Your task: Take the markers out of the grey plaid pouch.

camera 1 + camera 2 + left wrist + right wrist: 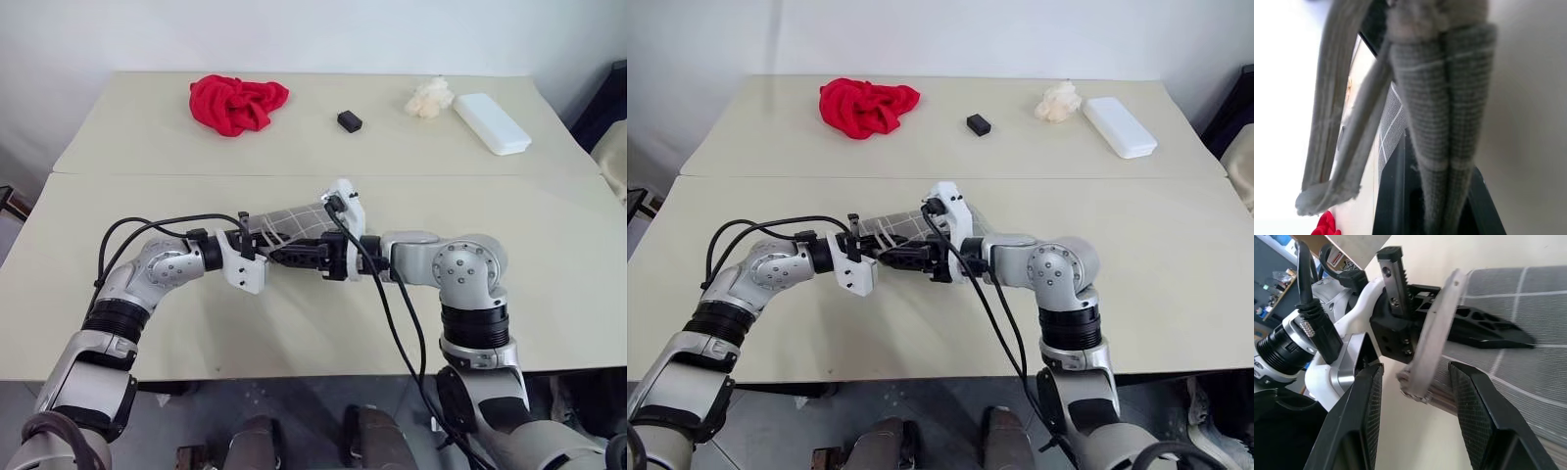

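Left eye view is showing the grey plaid pouch (290,226) being held up above the table (549,245) between the two arms, apparently so that both grippers can work on it at once. The left gripper (263,244) is pinching the pouch's near end with its fingers pressed together, steadying it, while the right gripper (299,257) is pointing across at that same end. Far behind, a red cloth (236,103), a small black block (349,121) and a white case (491,121) are lying untouched. Right eye view is giving the same arrangement. Left wrist view is looking straight along the clamped fabric, a loose strap (1337,137) dangling beside it. Right wrist view is showing that gripper's fingers (1362,416) standing spread, one on each side of the strap and touching nothing, probably lining up to take it and open the pouch. No markers are showing; presumably they are sitting inside.
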Tool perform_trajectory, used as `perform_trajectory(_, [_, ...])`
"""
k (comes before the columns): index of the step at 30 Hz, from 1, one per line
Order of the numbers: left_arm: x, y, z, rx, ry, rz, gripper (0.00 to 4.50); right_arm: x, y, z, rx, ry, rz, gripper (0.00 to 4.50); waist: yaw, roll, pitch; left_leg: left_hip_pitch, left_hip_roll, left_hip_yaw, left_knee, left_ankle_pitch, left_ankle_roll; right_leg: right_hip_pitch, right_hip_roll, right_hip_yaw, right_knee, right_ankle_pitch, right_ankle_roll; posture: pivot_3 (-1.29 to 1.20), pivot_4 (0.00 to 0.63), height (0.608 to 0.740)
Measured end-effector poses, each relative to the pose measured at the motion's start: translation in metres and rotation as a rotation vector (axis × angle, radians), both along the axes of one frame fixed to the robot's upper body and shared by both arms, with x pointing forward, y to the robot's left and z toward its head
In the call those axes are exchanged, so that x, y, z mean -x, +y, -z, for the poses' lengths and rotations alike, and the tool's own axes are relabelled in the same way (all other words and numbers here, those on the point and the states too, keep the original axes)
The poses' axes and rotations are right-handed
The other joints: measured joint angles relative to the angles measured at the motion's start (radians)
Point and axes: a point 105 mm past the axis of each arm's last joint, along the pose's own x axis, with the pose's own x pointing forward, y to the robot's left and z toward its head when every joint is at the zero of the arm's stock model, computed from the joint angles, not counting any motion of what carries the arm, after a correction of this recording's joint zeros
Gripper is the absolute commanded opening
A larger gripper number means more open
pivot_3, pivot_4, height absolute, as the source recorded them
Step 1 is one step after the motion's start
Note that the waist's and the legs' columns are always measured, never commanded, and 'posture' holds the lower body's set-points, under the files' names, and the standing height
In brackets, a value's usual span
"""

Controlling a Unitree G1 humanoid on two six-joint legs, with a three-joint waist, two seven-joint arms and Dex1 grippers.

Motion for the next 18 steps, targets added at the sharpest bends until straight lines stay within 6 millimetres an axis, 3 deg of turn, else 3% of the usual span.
perform_trajectory(2, [0.000, 0.000, 0.001, 0.000, 0.001, 0.000, 0.00, -0.001, 0.001, 0.001, -0.003, 0.013, 0.002, 1.67, 0.000, 0.000, 0.000, 0.000, 0.000, 0.000, 0.000, 0.000, 0.000, 0.000, 0.000, 0.000, 0.000, 0.000, 0.000, 0.00, 0.150, 0.740])
perform_trajectory(7, [0.000, 0.001, 0.002, -0.001, 0.004, -0.002, 0.00, -0.004, 0.001, 0.000, -0.017, 0.005, 0.018, 0.01, 0.000, 0.000, 0.000, 0.000, 0.000, 0.000, 0.000, 0.000, 0.000, 0.000, 0.000, 0.000, 0.000, 0.000, 0.000, 0.00, 0.150, 0.740])
perform_trajectory(15, [0.001, 0.001, 0.001, 0.002, 0.003, -0.002, 0.00, -0.005, -0.004, -0.003, -0.097, -0.002, 0.027, 0.01, 0.000, 0.000, 0.000, 0.000, 0.000, 0.000, 0.000, 0.000, 0.000, 0.000, 0.000, 0.000, 0.000, 0.000, 0.000, 0.00, 0.150, 0.740])
perform_trajectory(18, [0.000, 0.001, -0.002, 0.042, 0.013, -0.011, 0.00, -0.008, -0.011, -0.014, -0.187, -0.006, 0.051, 0.01, 0.000, 0.000, 0.000, 0.000, 0.000, 0.000, 0.000, 0.000, 0.000, 0.000, 0.000, 0.000, 0.000, 0.000, 0.000, 0.00, 0.150, 0.740])
